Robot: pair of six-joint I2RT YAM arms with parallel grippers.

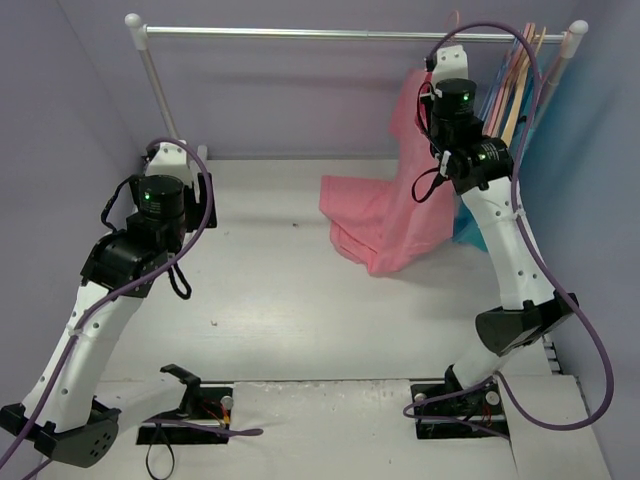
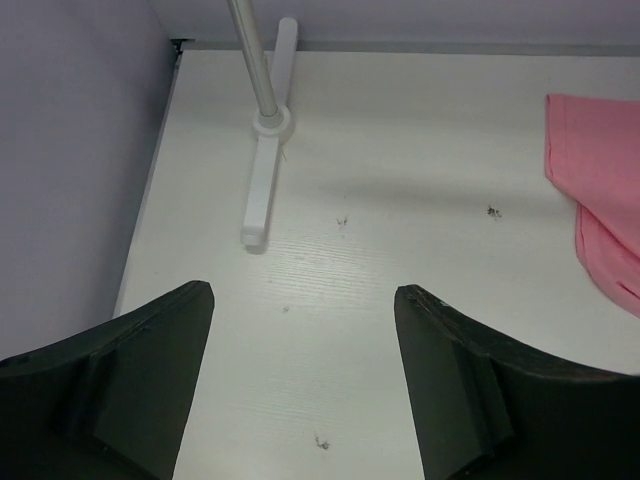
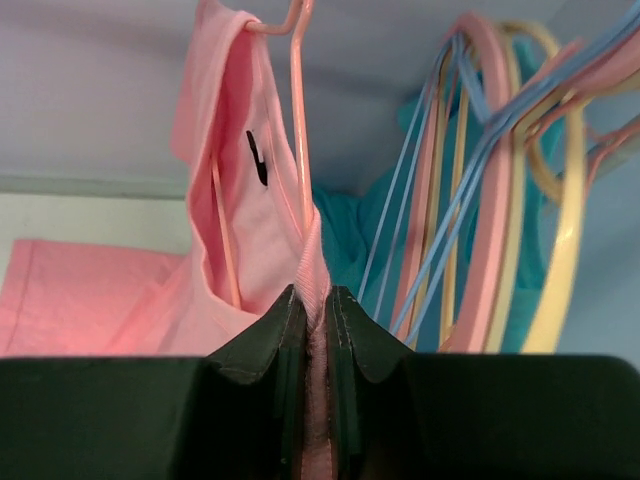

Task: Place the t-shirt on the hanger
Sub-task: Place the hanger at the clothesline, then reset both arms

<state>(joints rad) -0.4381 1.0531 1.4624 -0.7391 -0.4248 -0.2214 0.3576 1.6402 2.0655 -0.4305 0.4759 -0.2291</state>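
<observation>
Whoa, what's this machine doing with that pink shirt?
The right arm's fingers are pinched shut on a fold of the pink t-shirt, up by the rail, where the thin pink hanger seems partly inside its neck. The shirt's lower half lies crumpled on the table. The left arm's fingers hang open over the table, holding nothing.

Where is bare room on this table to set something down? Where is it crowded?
Free: white table between the rack's white foot and the salmon-pink fabric t-shirt. Crowded: right rear, where the right tool pinches it below the thin pink wire hanger.
</observation>
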